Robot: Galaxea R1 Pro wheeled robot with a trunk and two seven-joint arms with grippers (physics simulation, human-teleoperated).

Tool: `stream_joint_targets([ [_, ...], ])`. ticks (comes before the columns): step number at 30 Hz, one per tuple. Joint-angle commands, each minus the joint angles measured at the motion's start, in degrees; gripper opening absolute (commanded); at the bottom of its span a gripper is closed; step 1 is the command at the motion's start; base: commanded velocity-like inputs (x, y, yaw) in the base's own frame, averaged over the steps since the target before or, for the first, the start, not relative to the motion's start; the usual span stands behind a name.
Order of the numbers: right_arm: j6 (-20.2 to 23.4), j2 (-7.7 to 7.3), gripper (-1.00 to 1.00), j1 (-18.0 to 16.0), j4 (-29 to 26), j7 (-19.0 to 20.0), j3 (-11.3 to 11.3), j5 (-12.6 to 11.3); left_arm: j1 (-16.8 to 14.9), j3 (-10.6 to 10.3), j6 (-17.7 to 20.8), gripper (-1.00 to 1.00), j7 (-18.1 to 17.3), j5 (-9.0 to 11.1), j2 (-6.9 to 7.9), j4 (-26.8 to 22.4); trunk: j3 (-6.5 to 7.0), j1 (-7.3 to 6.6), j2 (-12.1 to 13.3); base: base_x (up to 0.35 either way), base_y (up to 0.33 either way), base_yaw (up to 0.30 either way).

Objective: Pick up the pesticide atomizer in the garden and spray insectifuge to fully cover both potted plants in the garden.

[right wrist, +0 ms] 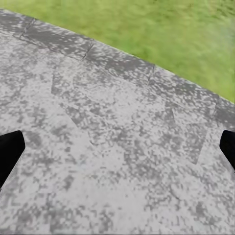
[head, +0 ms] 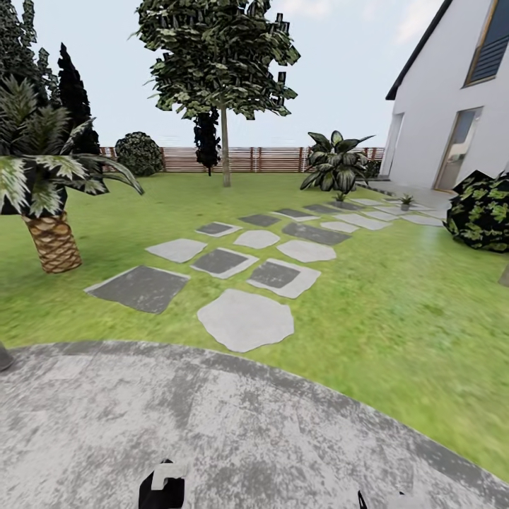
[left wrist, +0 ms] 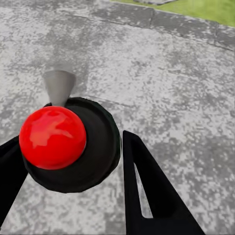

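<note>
Place: on a round grey stone patio at the edge of the garden lawn.
Path: grey and pale stepping stones run across the grass toward the white house, a ready way to roll on.
Potted plants: two tiny green ones far off by the last stones, one just under the big striped-leaf plant, the other nearer the house; well apart from the robot.
Pesticide atomizer: close by, in the left pincer.
Left pincer: closed around the pesticide atomizer, holding it, hanging low over the patio; the red ball on a black round base is the atomizer.
Right pincer: very wide, just dark tips at the sides, nothing between, grey stone below.
Why arms low: likely tucked for the ride.
Step now: probably carrying the bottle to the potted plants; spraying not begun.
</note>
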Motion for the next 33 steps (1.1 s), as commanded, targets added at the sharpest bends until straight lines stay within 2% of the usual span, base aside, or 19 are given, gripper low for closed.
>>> stream_joint_targets([
  [1, -0.1, 0.00, 1.00, 0.0, 0.0, -0.2, 0.0, 0.2, 0.0, -0.2, -0.2, -1.00, 0.2, 0.1, 0.00, 0.0, -0.05, 0.02, 0.0, 0.334, 0.000, 0.000],
  [33, -0.2, 0.00, 1.00, 0.0, -0.1, -0.2, 0.0, 0.2, 0.0, -0.2, -0.2, -1.00, 0.2, 0.1, 0.00, 0.0, -0.05, 0.02, 0.0, 0.334, 0.000, 0.000],
])
